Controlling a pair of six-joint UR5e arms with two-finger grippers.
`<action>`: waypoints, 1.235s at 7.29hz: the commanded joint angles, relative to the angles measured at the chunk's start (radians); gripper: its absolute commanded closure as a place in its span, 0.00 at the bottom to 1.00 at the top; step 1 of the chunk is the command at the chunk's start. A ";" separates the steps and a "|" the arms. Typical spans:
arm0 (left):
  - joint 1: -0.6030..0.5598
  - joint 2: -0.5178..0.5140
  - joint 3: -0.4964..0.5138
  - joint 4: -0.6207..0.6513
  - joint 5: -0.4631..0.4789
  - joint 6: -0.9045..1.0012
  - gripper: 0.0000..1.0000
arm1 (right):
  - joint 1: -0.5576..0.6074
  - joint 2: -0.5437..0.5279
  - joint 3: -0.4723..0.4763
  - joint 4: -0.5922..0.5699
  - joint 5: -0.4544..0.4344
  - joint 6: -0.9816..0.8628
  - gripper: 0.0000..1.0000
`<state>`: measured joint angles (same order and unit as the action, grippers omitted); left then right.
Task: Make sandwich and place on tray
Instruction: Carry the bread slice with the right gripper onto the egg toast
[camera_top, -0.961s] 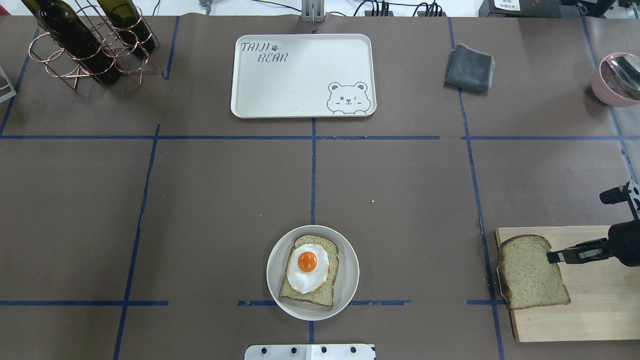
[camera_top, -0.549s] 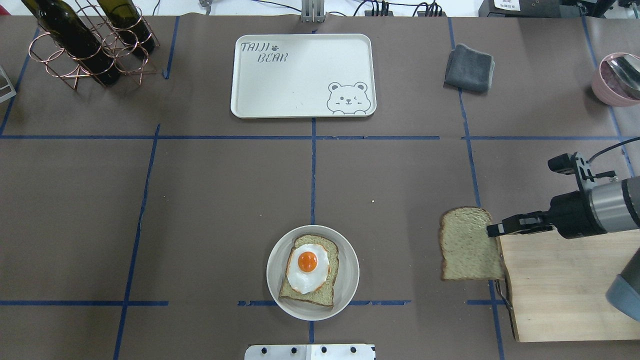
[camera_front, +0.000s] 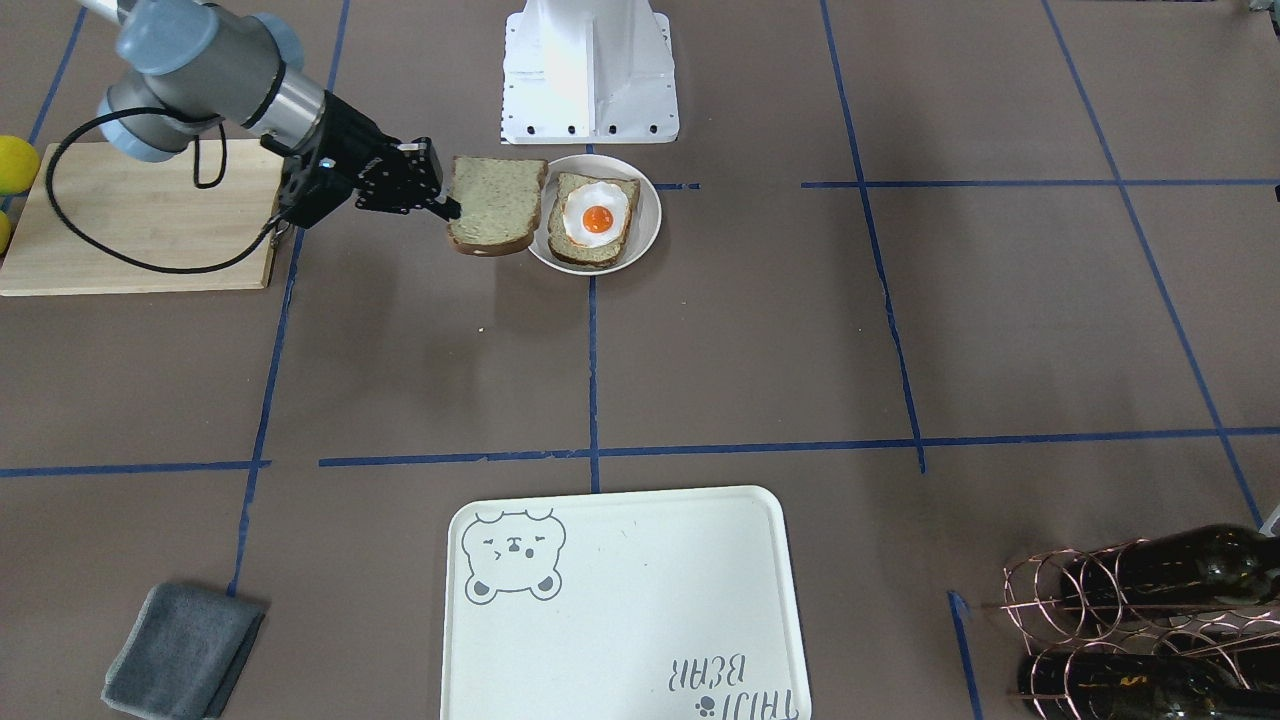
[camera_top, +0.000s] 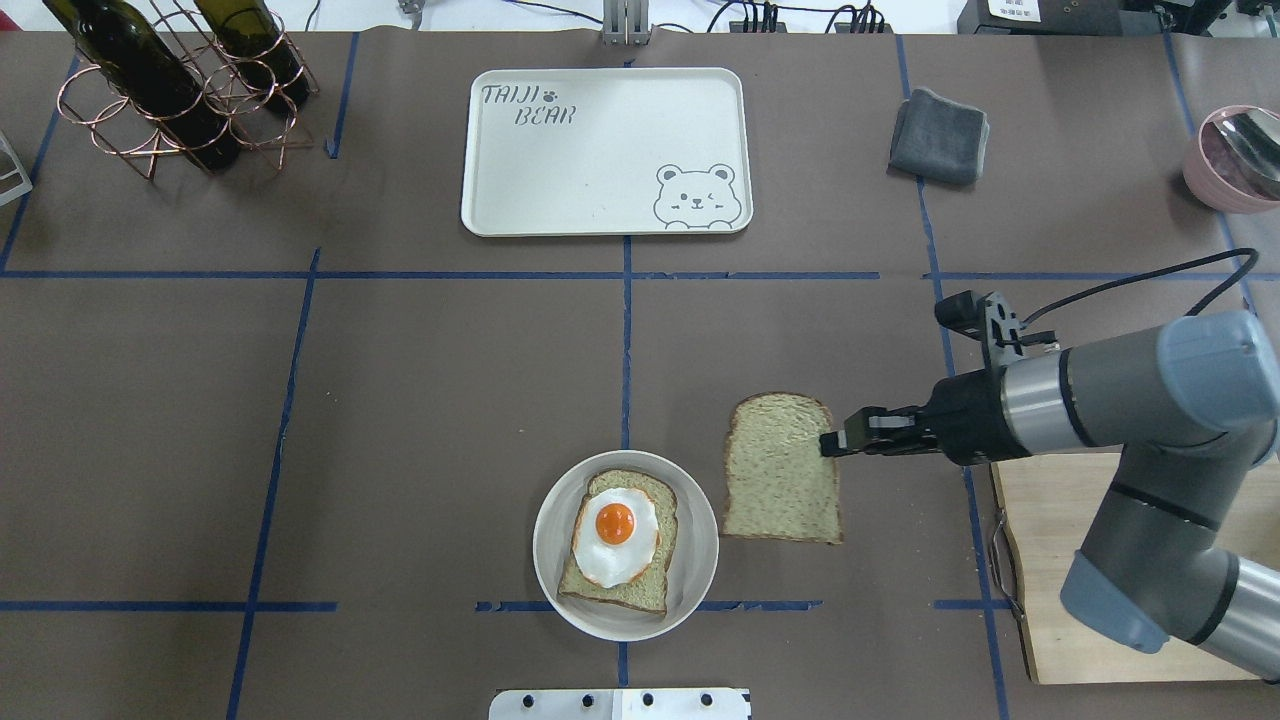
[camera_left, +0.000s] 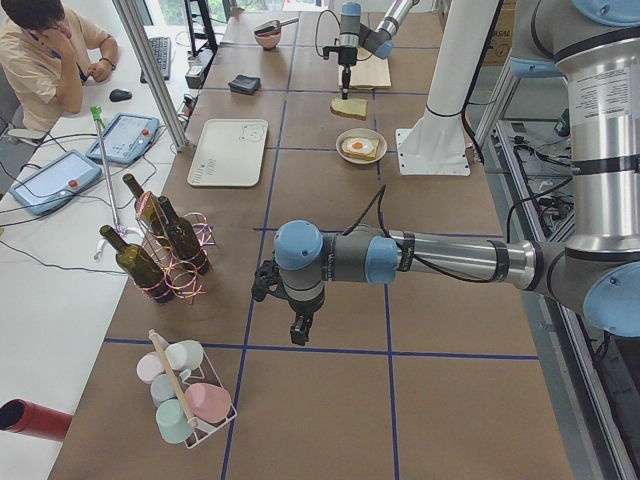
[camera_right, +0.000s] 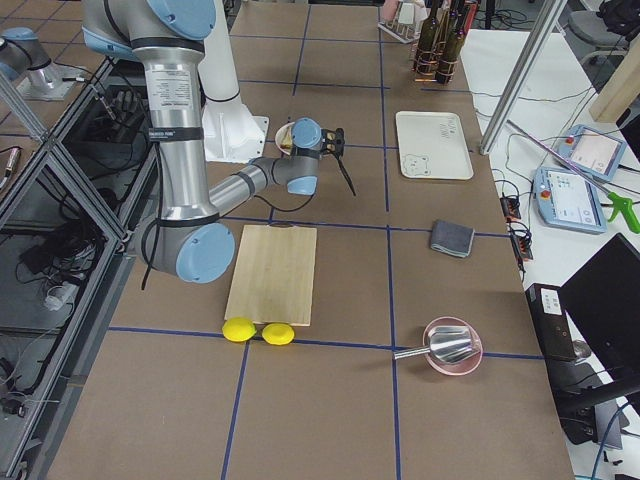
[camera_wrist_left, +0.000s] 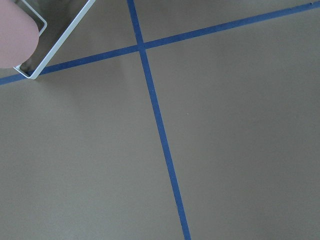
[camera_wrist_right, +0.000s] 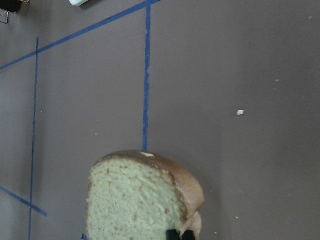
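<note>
Hovering brown-crusted, green-speckled bread slice (camera_top: 780, 470)

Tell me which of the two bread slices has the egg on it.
The slice in the white bowl, under the fried egg; the other slice is bare, gripped at its edge by the right hand.

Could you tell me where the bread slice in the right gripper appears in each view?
Front-facing: bread slice upper left, beside the white bowl.
Overhead: slice lower right of centre.
Exterior left: slice top centre, far.
Exterior right: cannot make it out.
Left wrist: absent.
Right wrist: slice bottom centre.
Shared landmark: the white bowl beside it.
</note>
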<state>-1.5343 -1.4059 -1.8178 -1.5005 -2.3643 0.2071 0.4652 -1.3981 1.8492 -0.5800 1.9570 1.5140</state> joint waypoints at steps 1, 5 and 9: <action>0.000 -0.001 0.012 -0.006 -0.001 0.000 0.00 | -0.158 0.101 -0.008 -0.143 -0.200 0.026 1.00; 0.002 -0.001 0.012 -0.007 -0.001 0.002 0.00 | -0.243 0.123 -0.047 -0.172 -0.322 0.097 1.00; 0.002 -0.001 0.012 -0.007 -0.001 0.002 0.00 | -0.182 0.116 -0.038 -0.185 -0.265 0.081 0.00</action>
<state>-1.5325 -1.4067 -1.8055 -1.5079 -2.3654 0.2078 0.2540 -1.2809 1.8091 -0.7567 1.6573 1.5997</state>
